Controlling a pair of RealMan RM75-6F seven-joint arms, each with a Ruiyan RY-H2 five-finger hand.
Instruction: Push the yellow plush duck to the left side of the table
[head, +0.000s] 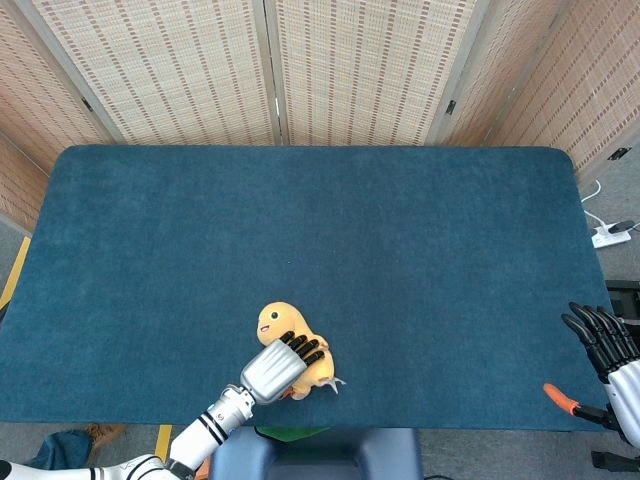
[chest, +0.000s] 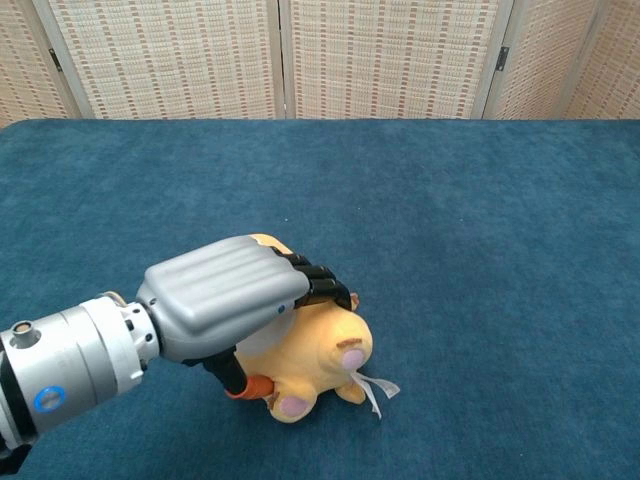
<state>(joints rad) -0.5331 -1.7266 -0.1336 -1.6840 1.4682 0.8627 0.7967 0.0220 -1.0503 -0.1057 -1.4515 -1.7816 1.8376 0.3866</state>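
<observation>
**Ana:** Head view puts the yellow plush duck (head: 290, 335) near the front edge of the surface (head: 150, 230), a little left of its middle, head pointing away from the robot and slightly left, feet and white tag (chest: 372, 388) toward the front edge.

**Ben:** So its long axis runs roughly front to back?

**Ana:** Roughly, tilted a bit to the left at the head end. The left hand (chest: 225, 297) lies on top of it, palm down, fingers curled over the body toward the duck's left flank. I can't tell whether the fingers actually clamp the plush or just rest on it; it looks to me like a grip, not a press.

**Ben:** And the other hand?

**Ana:** The right hand (head: 610, 345) is well apart, at the far right front corner, fingers spread, holding nothing.

**Ben:** So the push goes where?

**Ana:** Leftward, across the duck's long axis. The hand comes in from the front left, though, so I'd judge the thumb and fingers gripping it must carry it, with lots of bare blue surface left to cover.
</observation>
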